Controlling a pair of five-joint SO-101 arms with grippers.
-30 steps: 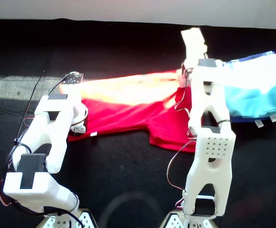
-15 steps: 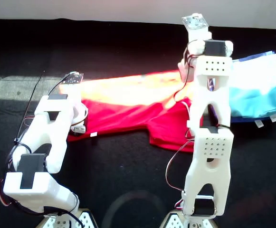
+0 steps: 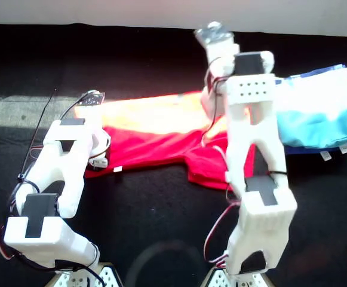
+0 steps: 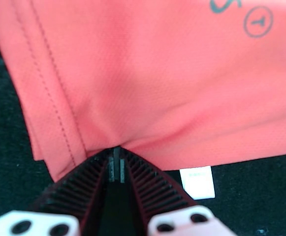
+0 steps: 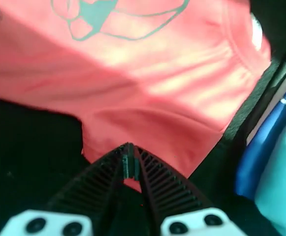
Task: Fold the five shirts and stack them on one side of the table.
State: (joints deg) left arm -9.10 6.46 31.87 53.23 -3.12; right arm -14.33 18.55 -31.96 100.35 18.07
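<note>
"Looking over the counter (image 3: 155, 221), where is the red shirt (image 3: 155, 128)?"

"Spread flat across the middle of the black surface. It runs lengthwise between the two arms, and its far half lies in bright sunlight."

"And the left arm (image 3: 60, 173)?"

"Low at the shirt's left end. Its jaws are clenched on the fabric beside the stitched hem, and the cloth puckers toward their tips. A small white tag (image 4: 198, 182) pokes out from the shirt's edge just beside them."

"The right arm (image 3: 254, 131)?"

"Stretched out over the shirt's right end. Its jaws are shut but empty, hovering above the red cloth, with a teal print (image 5: 96, 14) farther up the fabric."

"Any folded ones?"

"A stack of folded shirts (image 3: 322, 113) sits at the counter's right side, white and pale blue on top with darker blue beneath. It is close against the red shirt, but I cannot tell whether they touch."
</note>
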